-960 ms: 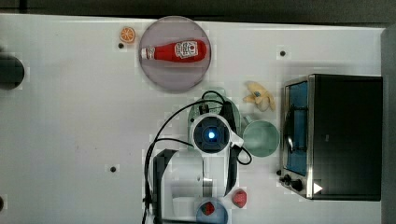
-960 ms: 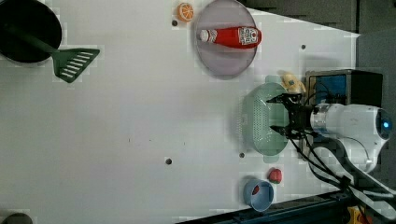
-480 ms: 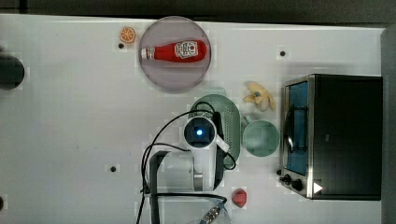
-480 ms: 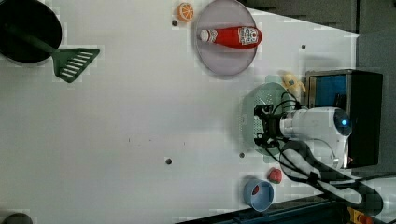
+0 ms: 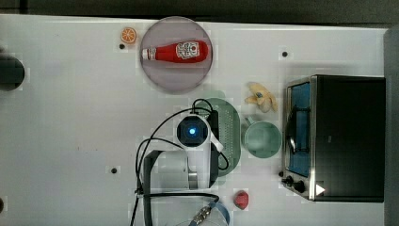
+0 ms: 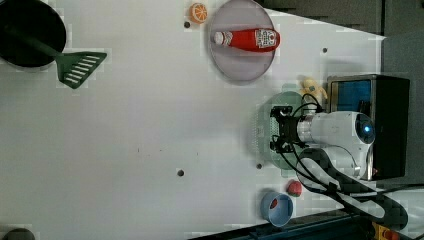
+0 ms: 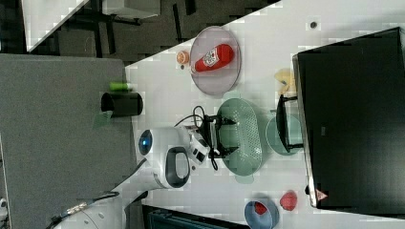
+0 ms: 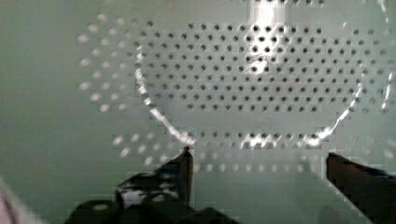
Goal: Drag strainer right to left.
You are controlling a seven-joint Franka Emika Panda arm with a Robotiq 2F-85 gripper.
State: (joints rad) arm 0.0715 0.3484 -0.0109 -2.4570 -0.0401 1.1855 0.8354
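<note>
Strainer (image 8: 261,93) is right under the gripper (image 8: 259,161), basically nose to nose: in the wrist view the perforated mint-green floor sits just past the two dark fingertips (image 8: 184,163), which are spread wide with nothing between them. From the right view the gripper (image 7: 217,136) hangs over the strainer (image 7: 241,136) on the edge nearer the arm, fingers pointing into the bowl, so my guess is the next move is to drop a finger inside the wall and pull. Can't tell if a finger touches the plastic yet. The strainer's long axis runs up and down in the top view, with small tab handles at the ends, and the drag would go crossways to that, toward the top view's left. Working outward from the strainer (image 5: 226,136): a round mint-green mug (image 5: 261,139) sits just beside it on the top view's right, a yellowish toy (image 5: 259,96) is near its upper right end, and the black toaster oven (image 5: 341,136) stands beyond the mug. A plate (image 5: 176,54) with a ketchup bottle (image 5: 176,51) lies above it, an orange slice (image 5: 128,35) further out. Below are a small red thing (image 5: 241,198) and a blue bowl (image 6: 276,208). The white table (image 5: 70,141) is open to the top view's left; far off there's a green spatula (image 6: 80,67) and a black pan (image 6: 30,32).
</note>
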